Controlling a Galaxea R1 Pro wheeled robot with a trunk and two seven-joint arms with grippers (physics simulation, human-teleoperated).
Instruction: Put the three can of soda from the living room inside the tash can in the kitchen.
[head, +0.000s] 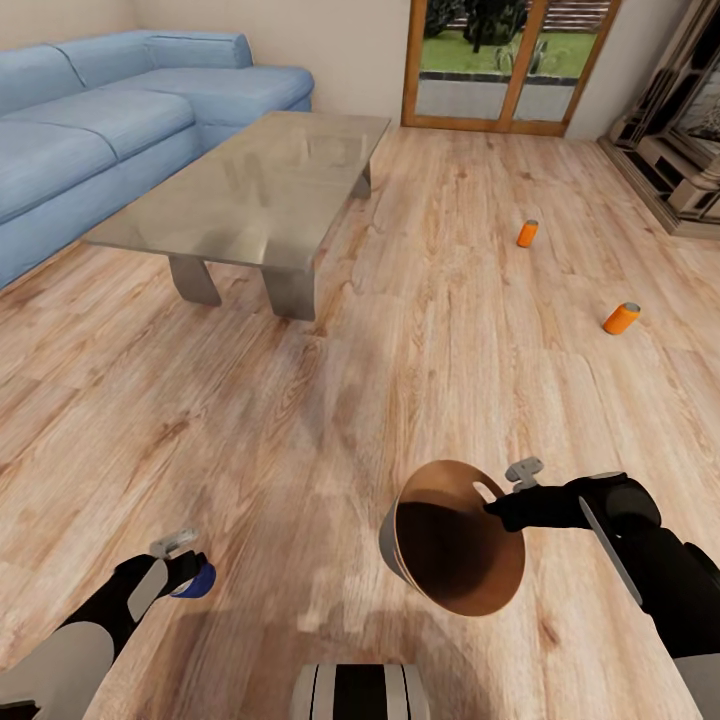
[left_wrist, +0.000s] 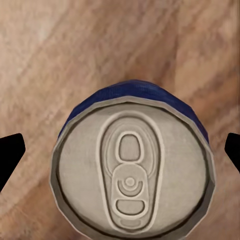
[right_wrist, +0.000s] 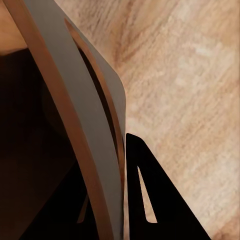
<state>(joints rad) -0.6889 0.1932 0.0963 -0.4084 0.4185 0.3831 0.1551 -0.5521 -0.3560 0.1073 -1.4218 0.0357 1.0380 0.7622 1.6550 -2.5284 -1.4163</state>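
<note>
Left jaws open around the blue can (left_wrist: 132, 165) and right jaws pinching the bin (head: 455, 540) rim, two orange cans (head: 527, 233) stand uncollected on the living-room floor (head: 300, 420).

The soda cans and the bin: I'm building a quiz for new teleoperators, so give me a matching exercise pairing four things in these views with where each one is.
Things:
1. blue can
2. trash can
3. nearer orange can
4. farther orange can

Places:
A. standing on the floor, at the right of the head view
B. between the left gripper's fingers
C. held by its rim in the right gripper
D. standing on the floor, nearer the glass door

Pairs: 1-B, 2-C, 3-A, 4-D
</note>
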